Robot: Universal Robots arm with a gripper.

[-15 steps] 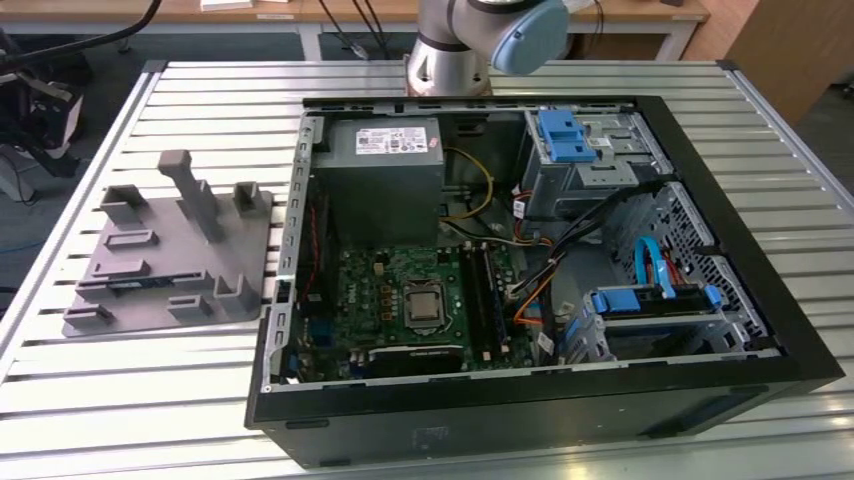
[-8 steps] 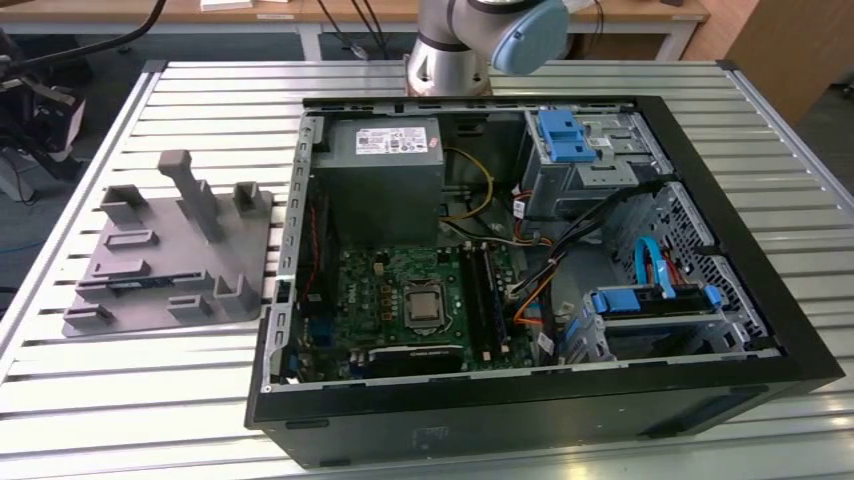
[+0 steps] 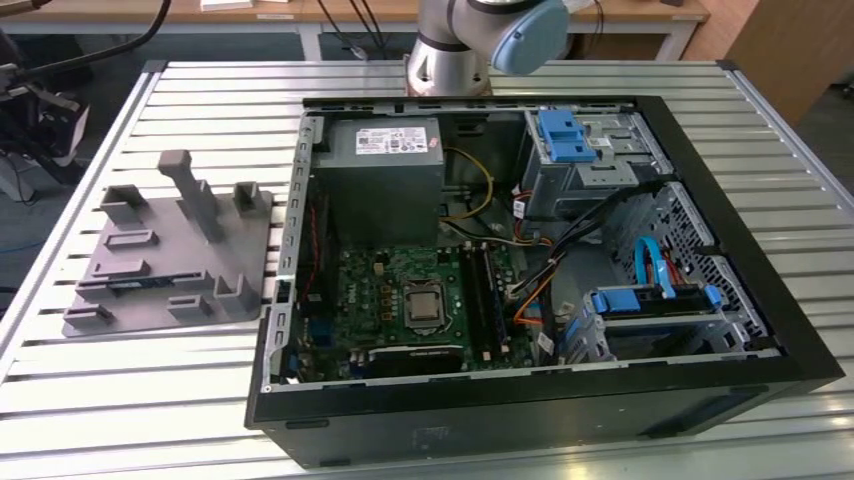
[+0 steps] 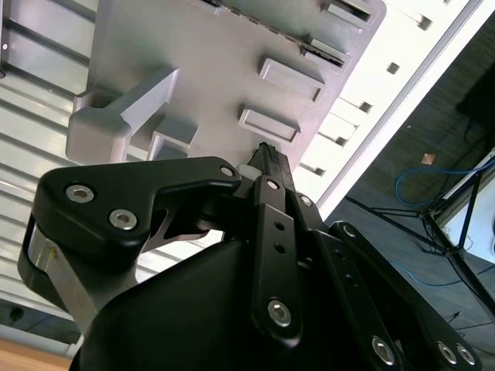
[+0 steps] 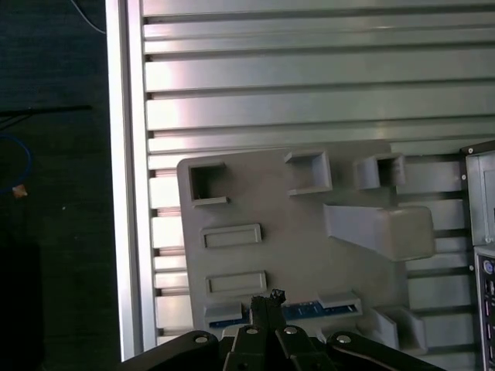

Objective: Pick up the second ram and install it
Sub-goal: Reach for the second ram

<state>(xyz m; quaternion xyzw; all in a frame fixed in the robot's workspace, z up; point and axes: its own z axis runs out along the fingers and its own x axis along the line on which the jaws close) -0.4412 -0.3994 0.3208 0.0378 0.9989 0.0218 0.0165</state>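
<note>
The second ram [image 5: 309, 311] is a thin blue-green strip standing on edge between low blocks of the grey tray [image 5: 294, 247]. In the exterior view the ram [image 3: 134, 287] shows as a bluish line near the tray's front. My gripper [image 5: 271, 297] hangs over the tray with its black fingertips pressed together and nothing between them. The tips sit off to the back side of the ram's line, apart from it. In the second wrist view the gripper [image 4: 267, 157] points down at the tray [image 4: 216, 69]. The black memory slots [image 3: 486, 290] lie on the green motherboard inside the open computer case.
The open computer case [image 3: 534, 400] stands to the exterior view's right of the tray, its wall close to the tray's edge. A tall upright block [image 5: 379, 228] rises from the tray near the gripper. The slatted metal table [image 3: 160, 400] ends just beyond the tray.
</note>
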